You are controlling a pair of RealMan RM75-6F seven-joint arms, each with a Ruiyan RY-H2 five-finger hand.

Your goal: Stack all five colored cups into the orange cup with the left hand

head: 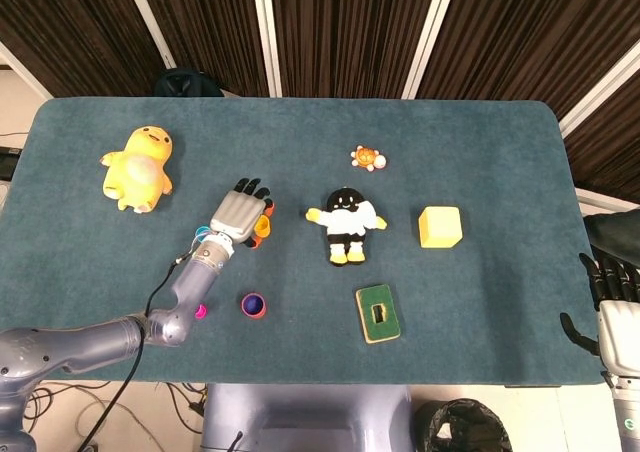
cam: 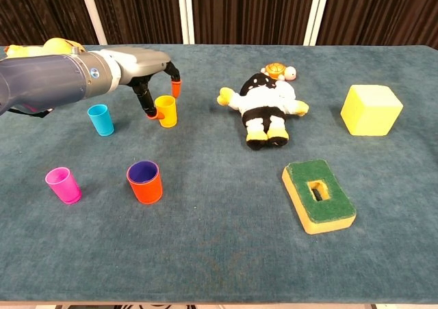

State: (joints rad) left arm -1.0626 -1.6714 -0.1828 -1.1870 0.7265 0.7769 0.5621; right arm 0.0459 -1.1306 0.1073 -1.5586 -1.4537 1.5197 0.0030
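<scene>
Teal tabletop (cam: pixel 205 254), left to right.

Yellow duck plush (head: pixel 138 167): far left, off-task.
Magenta cup (cam: pixel 63 184): upright, loose, near front edge.
Blue cup (cam: pixel 100 119): upright, loose, just left of the hand.
Orange cup (cam: pixel 145 182): upright, purple cup (cam: pixel 143 171) nested inside. Only nesting seen.
Left hand (cam: pixel 147 66): poised over yellow cup (cam: pixel 165 110), fingers (cam: pixel 176 87) apart, straddling the cup; contact cannot be told.
Penguin plush (cam: pixel 265 107), green sponge (cam: pixel 318 195), yellow block (cam: pixel 370 109): off-task.
Right hand (head: pixel 612 290): far right, off the tabletop; finger state cannot be told.

Judged early: yellow, blue, magenta left; all five cups located.
</scene>
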